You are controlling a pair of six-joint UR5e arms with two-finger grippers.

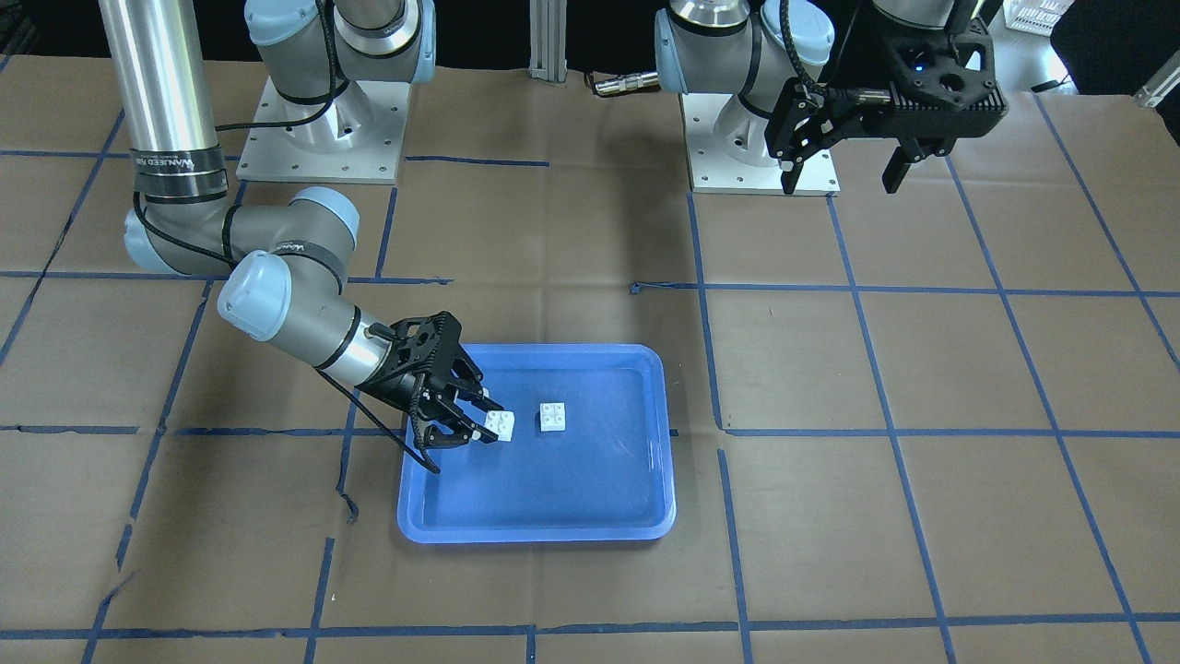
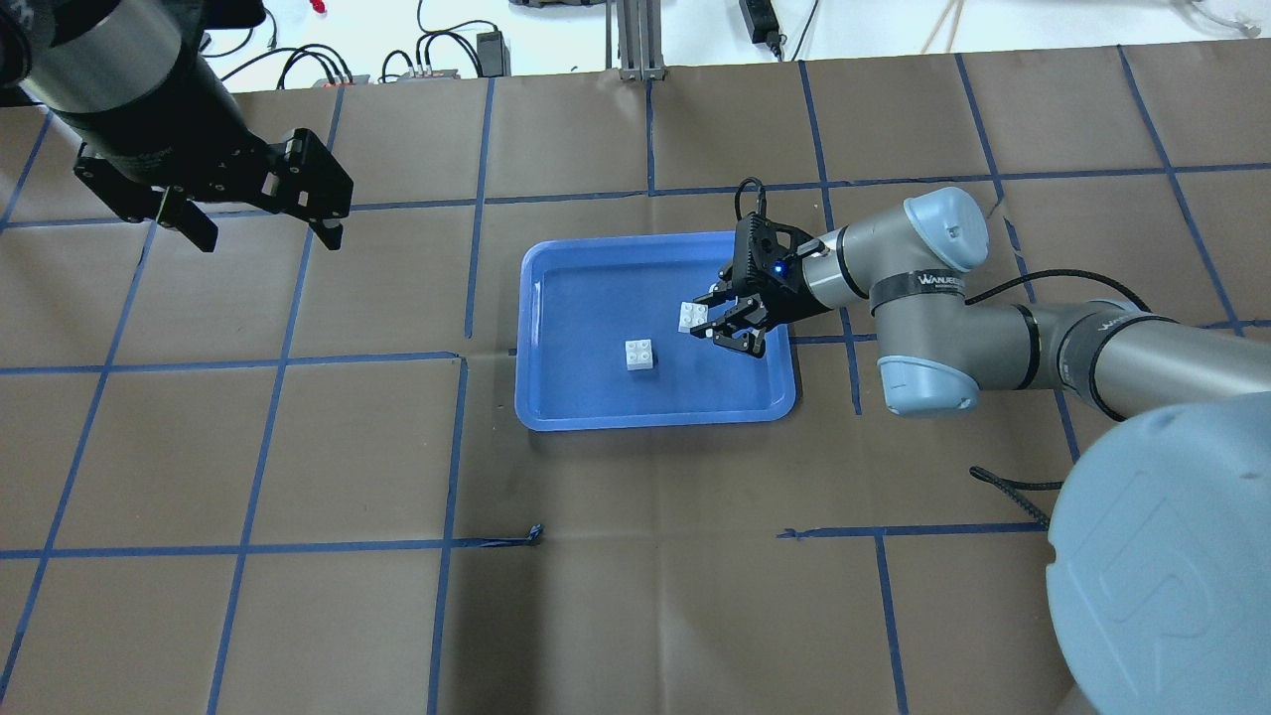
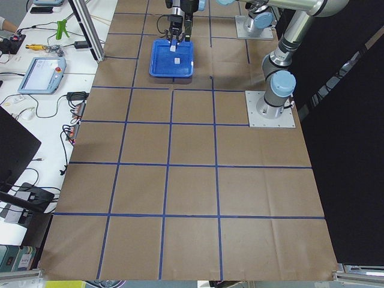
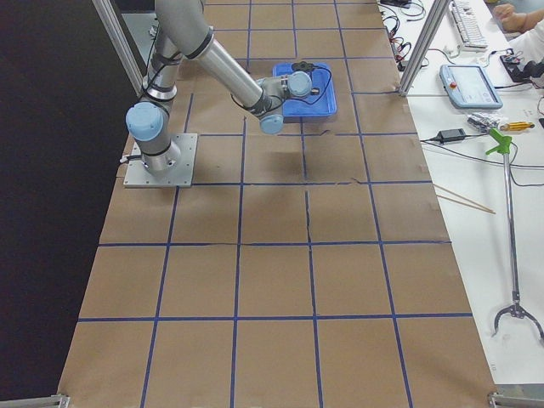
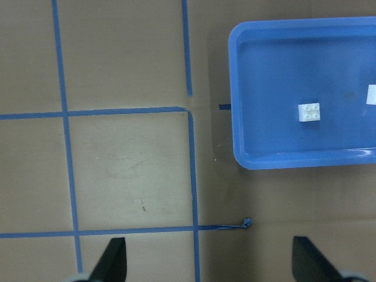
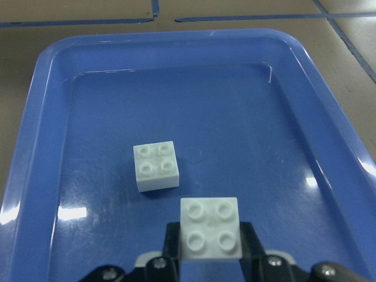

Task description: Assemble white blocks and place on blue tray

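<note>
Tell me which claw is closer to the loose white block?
Right claw: over the tray, beside the loose block, gripping the other block. Left claw: open, far outside the tray.

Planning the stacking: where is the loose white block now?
Overhead view: the loose white block lies in the blue tray, near its centre, just left of the second block in the right gripper.

Right end effector (image 1: 484, 423) low, clamped; left end effector (image 1: 841, 180) high, spread wide.
</note>
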